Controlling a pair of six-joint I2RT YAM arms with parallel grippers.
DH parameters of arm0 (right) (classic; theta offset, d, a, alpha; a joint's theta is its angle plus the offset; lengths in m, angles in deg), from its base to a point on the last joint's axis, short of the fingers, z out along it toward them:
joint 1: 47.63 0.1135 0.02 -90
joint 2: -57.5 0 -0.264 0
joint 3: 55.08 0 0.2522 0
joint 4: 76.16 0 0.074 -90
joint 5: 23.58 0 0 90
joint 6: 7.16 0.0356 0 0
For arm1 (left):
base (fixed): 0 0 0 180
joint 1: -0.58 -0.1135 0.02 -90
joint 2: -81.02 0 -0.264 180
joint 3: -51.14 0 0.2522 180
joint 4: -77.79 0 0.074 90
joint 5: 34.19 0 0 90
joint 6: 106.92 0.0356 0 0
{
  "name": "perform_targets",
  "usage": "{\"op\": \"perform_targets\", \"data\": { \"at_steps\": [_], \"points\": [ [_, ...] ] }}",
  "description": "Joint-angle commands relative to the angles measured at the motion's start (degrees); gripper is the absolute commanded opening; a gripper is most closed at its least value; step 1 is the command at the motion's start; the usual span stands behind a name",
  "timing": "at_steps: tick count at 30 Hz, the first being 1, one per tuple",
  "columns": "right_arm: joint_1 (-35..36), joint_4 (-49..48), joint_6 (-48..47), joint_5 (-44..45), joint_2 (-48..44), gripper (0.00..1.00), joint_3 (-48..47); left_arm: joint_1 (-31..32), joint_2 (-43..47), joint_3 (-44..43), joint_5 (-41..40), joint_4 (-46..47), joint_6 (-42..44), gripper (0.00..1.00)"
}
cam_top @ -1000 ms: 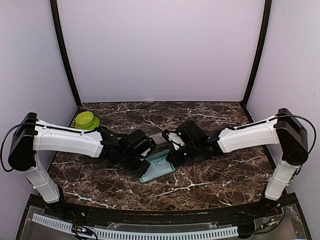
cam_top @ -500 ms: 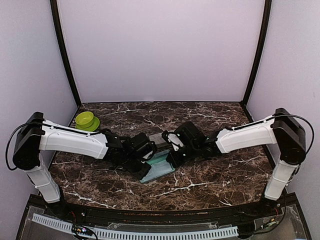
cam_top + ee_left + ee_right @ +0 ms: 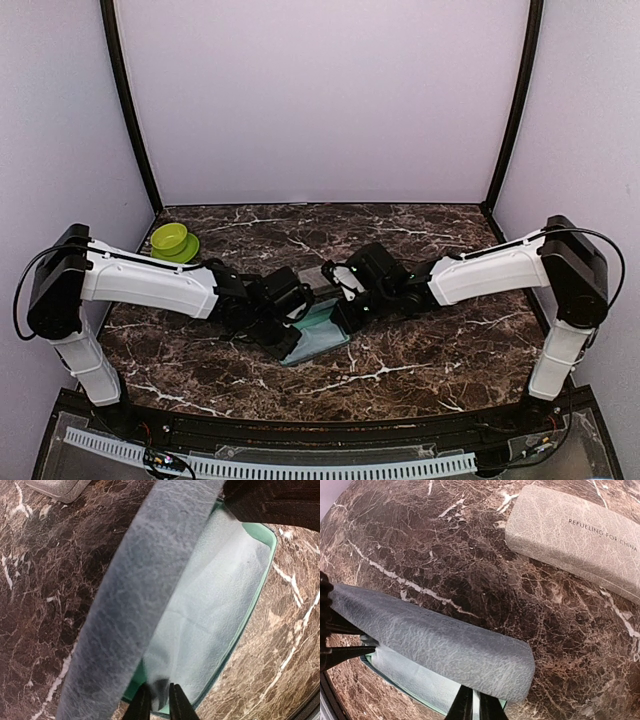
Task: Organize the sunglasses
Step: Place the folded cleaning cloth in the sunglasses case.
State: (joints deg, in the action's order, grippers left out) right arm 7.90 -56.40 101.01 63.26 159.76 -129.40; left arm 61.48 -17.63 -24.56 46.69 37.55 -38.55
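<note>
Green bowl point(image 3: 173, 240), grey case point(image 3: 575, 535), blue-grey case point(image 3: 435, 645)

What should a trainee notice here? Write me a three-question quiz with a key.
1. True or false: the lettered case is closed.
2. What colour is the bowl?
3. What shows inside the open case? A) a cloth B) a spoon C) a cup
Key: 1 true; 2 green; 3 A.
</note>
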Motion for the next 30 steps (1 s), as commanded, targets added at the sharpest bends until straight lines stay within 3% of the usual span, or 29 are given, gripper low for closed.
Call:
{"op": "perform_targets", "data": {
  "at_steps": [1, 16, 30],
  "points": [
    [0.7, -0.7, -0.1, 0.7, 0.2, 0.09, -1.3, -0.3, 0.8, -0.5, -0.9, -0.6, -0.2, 0.19],
    [0.9, -0.3, 1.9, 0.9, -4.2, 0.23, 2.0, 0.7, 3.9, 0.4, 0.0, -0.9, -3.0, 0.31],
    [0.9, -0.6, 3.8, 0.9, -8.9, 0.26, 6.6, 2.6, 7.6, 2.0, -2.2, -3.8, -6.0, 0.37]
  ]
}}
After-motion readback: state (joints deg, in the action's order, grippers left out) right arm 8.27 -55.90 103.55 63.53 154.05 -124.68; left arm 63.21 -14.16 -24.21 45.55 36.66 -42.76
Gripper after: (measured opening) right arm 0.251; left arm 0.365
